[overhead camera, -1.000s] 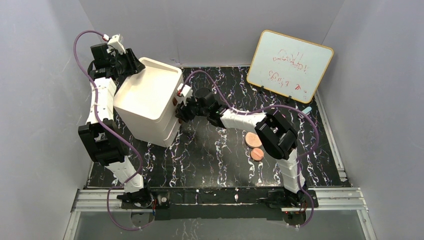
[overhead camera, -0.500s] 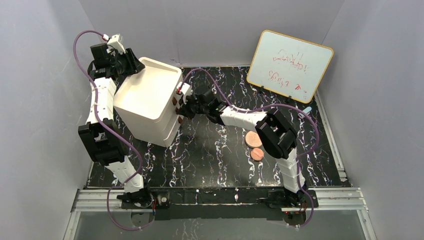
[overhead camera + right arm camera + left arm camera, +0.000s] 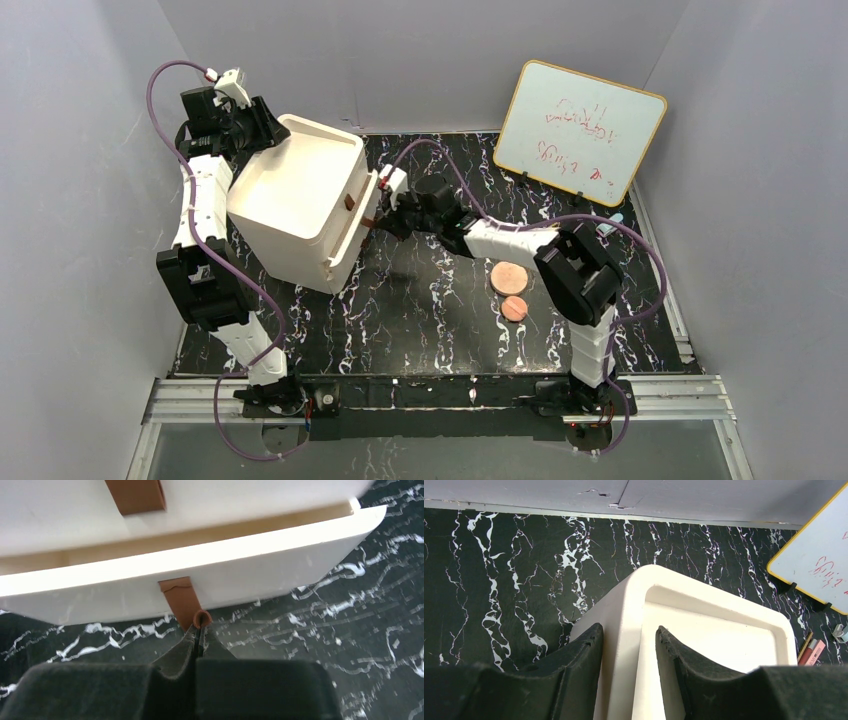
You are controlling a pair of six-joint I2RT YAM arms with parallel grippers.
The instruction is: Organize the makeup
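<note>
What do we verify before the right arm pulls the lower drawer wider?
1. Right gripper shut on the brown pull tab of the lower drawer: ok.
2. Left gripper clamped across the rim of the white box to brace it: ok.
3. Drawer open enough to load: not ok, only a narrow gap shows.
4. Drawer interior free of items: cannot tell, the gap is too slim to see in.
5. Larger disc and smaller disc out of the drawer's path: ok, both lie on the tabletop beside the right arm's elbow, well apart from the box.
</note>
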